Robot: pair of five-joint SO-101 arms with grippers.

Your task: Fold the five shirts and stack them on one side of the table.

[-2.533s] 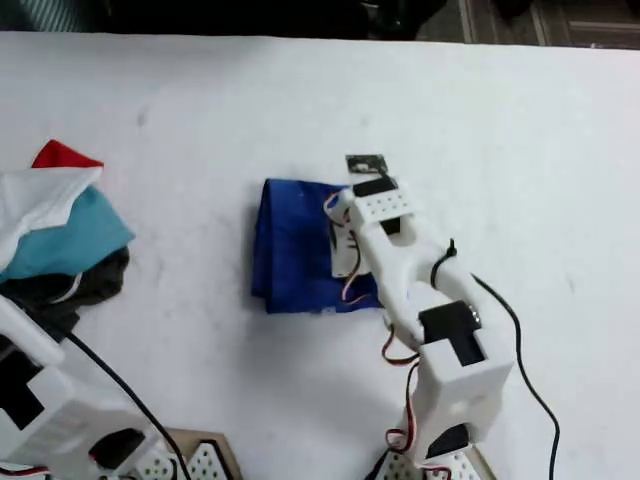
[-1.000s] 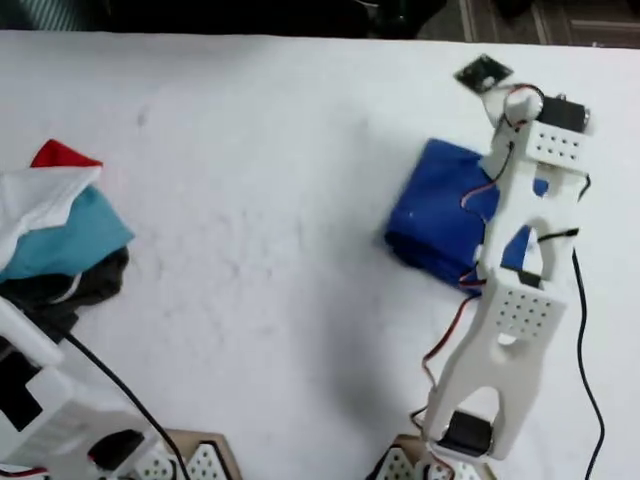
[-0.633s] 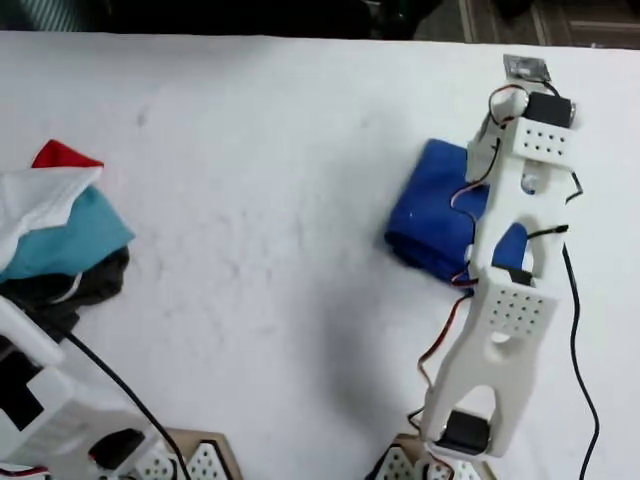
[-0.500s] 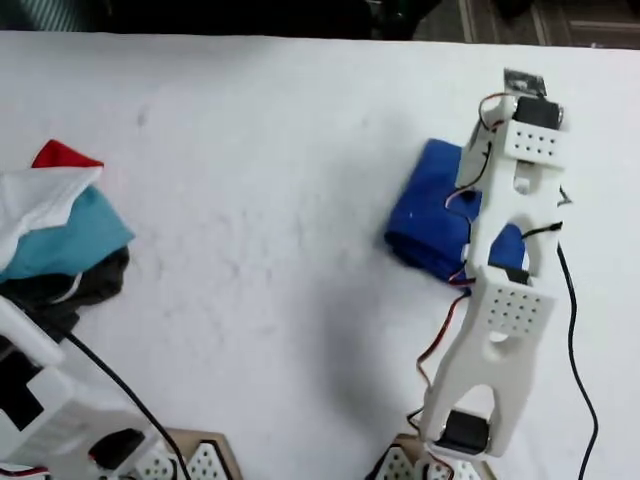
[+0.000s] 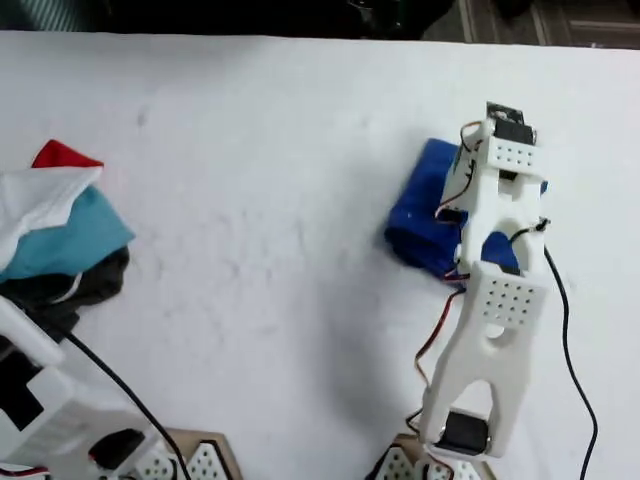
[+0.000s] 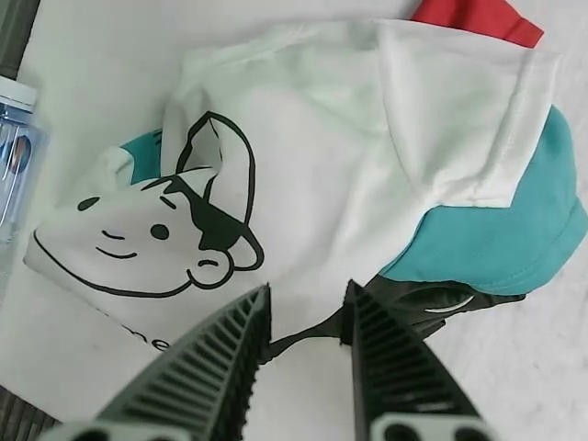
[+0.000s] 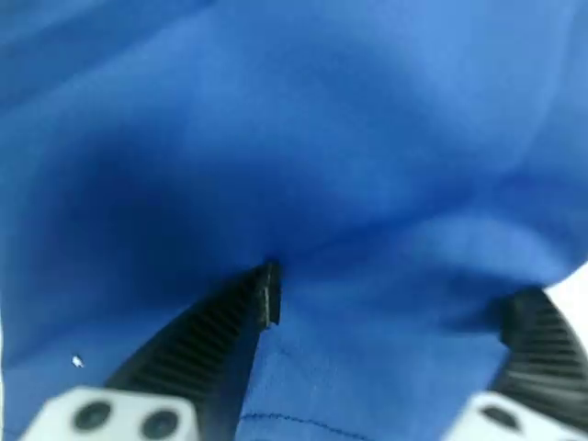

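From above, I'm seeing the folded blue shirt (image 5: 425, 215) lying near the counter's (image 5: 250, 120) right edge with my right arm (image 5: 495, 300) stretching over it. The other shirts (image 5: 60, 225) are sitting heaped at the left edge.

Left wrist: the left hand (image 6: 305, 292) is hanging slightly parted (gripping nothing) over the white shirt (image 6: 322, 138).

Right wrist: the right hand (image 7: 395, 299) is gaping wide, empty, against the blue shirt.

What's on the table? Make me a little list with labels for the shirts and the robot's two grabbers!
Folded: blue shirt, right side of the table
Pile: white shirt with a cartoon face on top; teal shirt, red shirt and black shirt under it
Right grabber: right gripper open, over the blue shirt
Left grabber: left gripper open, over the pile
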